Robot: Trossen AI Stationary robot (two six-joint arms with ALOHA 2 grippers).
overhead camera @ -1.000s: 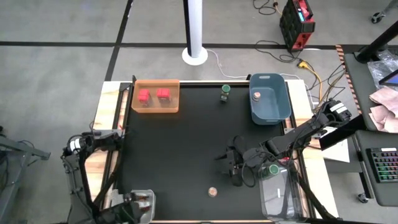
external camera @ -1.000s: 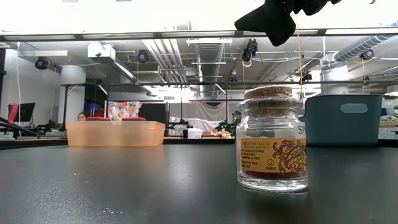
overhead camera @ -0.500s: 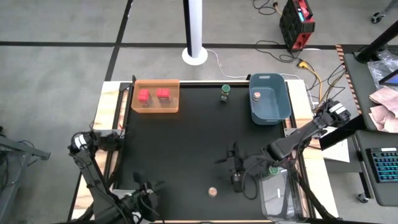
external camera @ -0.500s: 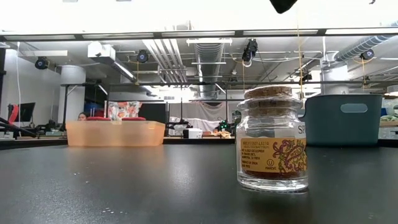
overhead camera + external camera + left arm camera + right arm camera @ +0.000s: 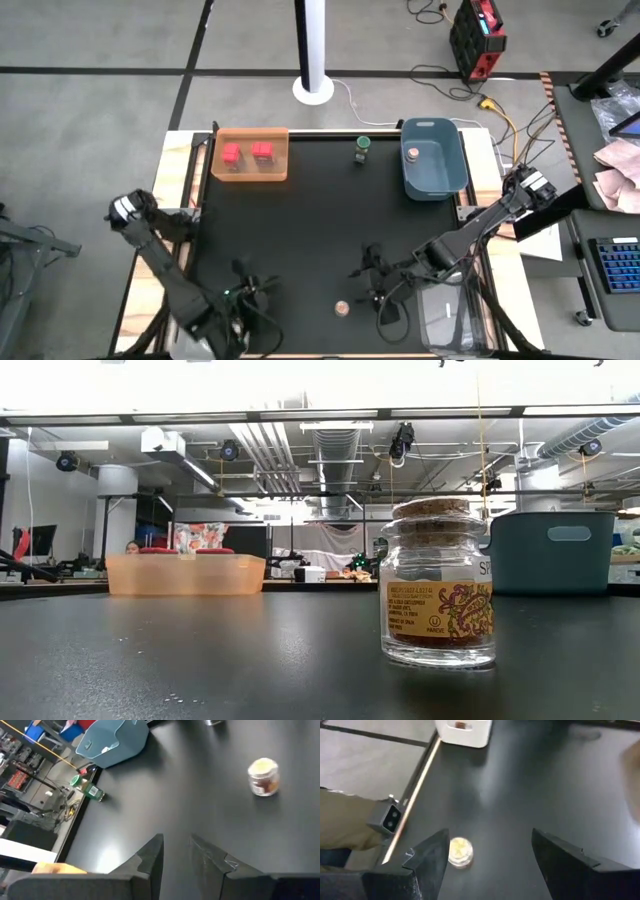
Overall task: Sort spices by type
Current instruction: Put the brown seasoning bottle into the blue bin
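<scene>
A tan-capped jar [image 5: 341, 308] stands upright on the black table near its front edge; it also shows in the low view [image 5: 440, 595]. My right gripper [image 5: 376, 290] is open just to its right and above it, and the jar [image 5: 460, 851] shows between its spread fingers, untouched. My left gripper [image 5: 246, 291] hovers to the jar's left, its fingers a little apart and empty. Two red boxes [image 5: 247, 152] lie in the orange tray [image 5: 250, 172]. One green-capped jar [image 5: 362, 148] stands at the far edge. Another [image 5: 87, 790] shows by the table's right edge. A tan-capped jar [image 5: 411, 153] sits in the blue tub [image 5: 440, 180].
A clear container [image 5: 455, 322] stands at the near right corner under my right arm. The blue tub is at the far right and the orange tray at the far left. The middle of the table is bare black surface. Packets lie in a clear tray at the near left corner, partly hidden under my left arm.
My right gripper has gone toward the table's near edge and the tan-capped jar, leaving the low view's top. My left arm has swung in from the near left corner, and its gripper has gone right and toward the far edge over the table. The jars have not moved.
</scene>
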